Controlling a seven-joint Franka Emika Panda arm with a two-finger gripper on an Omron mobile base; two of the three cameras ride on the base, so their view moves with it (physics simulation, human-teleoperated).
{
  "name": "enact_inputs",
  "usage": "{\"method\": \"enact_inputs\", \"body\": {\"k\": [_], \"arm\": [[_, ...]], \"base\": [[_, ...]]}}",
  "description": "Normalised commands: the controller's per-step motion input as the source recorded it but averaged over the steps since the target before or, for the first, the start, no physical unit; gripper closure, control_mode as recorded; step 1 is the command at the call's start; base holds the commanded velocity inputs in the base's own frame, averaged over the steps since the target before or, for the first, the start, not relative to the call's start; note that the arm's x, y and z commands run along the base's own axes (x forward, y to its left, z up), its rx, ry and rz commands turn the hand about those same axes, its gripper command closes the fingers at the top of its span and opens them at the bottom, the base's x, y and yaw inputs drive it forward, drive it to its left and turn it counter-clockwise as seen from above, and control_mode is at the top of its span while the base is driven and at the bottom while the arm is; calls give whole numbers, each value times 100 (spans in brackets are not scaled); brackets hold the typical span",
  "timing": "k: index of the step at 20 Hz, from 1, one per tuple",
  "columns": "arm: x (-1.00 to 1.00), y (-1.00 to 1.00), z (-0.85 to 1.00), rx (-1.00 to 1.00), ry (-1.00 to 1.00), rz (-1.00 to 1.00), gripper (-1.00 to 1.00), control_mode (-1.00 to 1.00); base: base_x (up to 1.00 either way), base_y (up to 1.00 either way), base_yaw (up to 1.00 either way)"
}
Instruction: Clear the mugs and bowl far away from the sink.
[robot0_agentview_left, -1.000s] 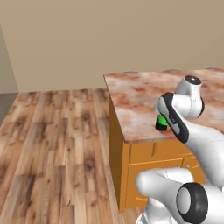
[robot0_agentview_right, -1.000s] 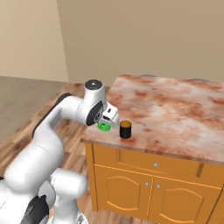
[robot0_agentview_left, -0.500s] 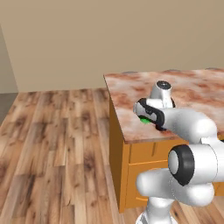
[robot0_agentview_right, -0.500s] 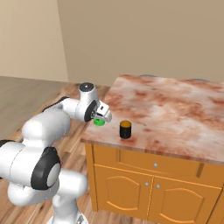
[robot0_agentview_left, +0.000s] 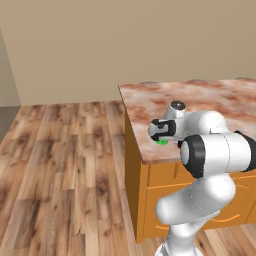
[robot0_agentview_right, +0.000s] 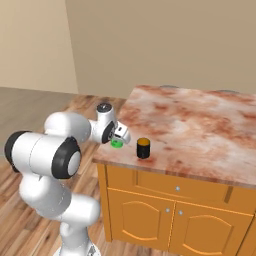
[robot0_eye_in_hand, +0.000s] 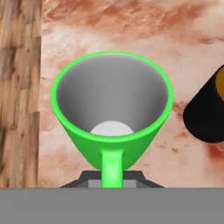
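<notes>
Green mug (robot0_eye_in_hand: 111, 114) apparently gripped by the gripper (robot0_agentview_right: 119, 138), near black mug (robot0_agentview_right: 143, 148)

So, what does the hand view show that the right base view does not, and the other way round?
Hand view alone: the pale inside of the green mug, seen from above, and its handle pointing at the camera. Right base view alone: the white arm reaching to the counter's corner, the whole black mug, the cabinet doors. Both: the green mug held above the marbled counter and the black mug standing on it, near its edge.
</notes>
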Motion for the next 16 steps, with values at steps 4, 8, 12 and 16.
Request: {"method": "enact_inputs", "body": {"k": [4, 8, 12, 16], "arm": [[24, 0, -54, -2, 0, 0, 100, -100], [23, 0, -34, 0, 0, 0, 100, -100], [5, 0, -8, 0, 0, 0, -100, -100], [0, 0, 2, 0, 0, 0, -100, -100]], "base": [[0, 0, 0], [0, 0, 0], [0, 0, 0], [0, 0, 0]]}}
